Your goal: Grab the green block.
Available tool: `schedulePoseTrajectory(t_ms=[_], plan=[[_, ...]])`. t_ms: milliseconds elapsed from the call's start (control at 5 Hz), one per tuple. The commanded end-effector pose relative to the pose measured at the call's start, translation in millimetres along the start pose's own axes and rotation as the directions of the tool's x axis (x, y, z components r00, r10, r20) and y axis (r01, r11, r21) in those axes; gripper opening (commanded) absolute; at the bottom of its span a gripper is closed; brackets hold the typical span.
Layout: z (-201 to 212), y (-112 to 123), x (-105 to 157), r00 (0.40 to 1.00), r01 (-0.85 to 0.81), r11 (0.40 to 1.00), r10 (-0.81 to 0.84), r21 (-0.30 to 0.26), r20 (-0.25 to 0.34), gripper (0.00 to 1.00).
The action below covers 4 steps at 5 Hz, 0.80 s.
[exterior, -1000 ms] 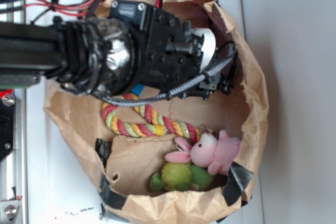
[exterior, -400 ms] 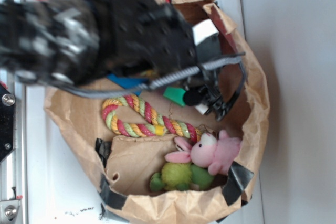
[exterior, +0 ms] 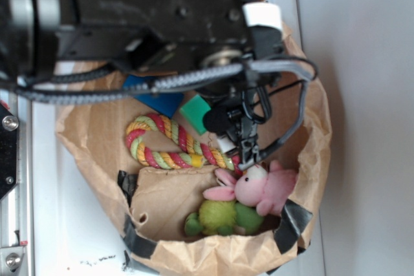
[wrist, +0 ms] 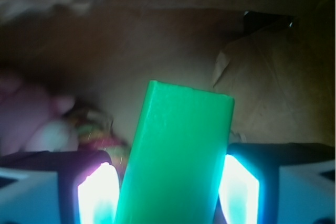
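Bag (exterior: 310, 159) of brown paper holding everything, arm reaching in from above. Rope toy (exterior: 171, 141) and pink rabbit (exterior: 265, 187) lying lower in the bag, blue block (exterior: 158, 101) beside the green block (wrist: 176, 156). Gripper (wrist: 173, 187) closed on the green block, a finger (wrist: 97, 192) pressing each long side, seemingly lifted clear of the bag floor. Block sitting squarely between the fingers in the wrist view, long axis running straight out ahead past the fingertips, tilted slightly right. Likely held firmly enough to lift.
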State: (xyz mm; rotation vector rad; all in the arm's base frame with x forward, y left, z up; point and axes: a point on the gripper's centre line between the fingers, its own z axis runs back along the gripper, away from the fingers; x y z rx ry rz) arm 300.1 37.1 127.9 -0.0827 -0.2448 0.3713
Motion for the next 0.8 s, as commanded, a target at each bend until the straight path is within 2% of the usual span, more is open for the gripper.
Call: schedulePoseTrajectory(t_ms=[0, 400, 600], plan=[[71, 8, -6, 0.993, 0.118, 0.993, -0.119, -0.024, -0.023, 0.0], [85, 3, -15, 0.984, 0.166, 0.986, -0.164, -0.022, 0.067, 0.0], [81, -4, -16, 0.977, 0.175, 0.984, -0.175, 0.017, 0.121, 0.27]])
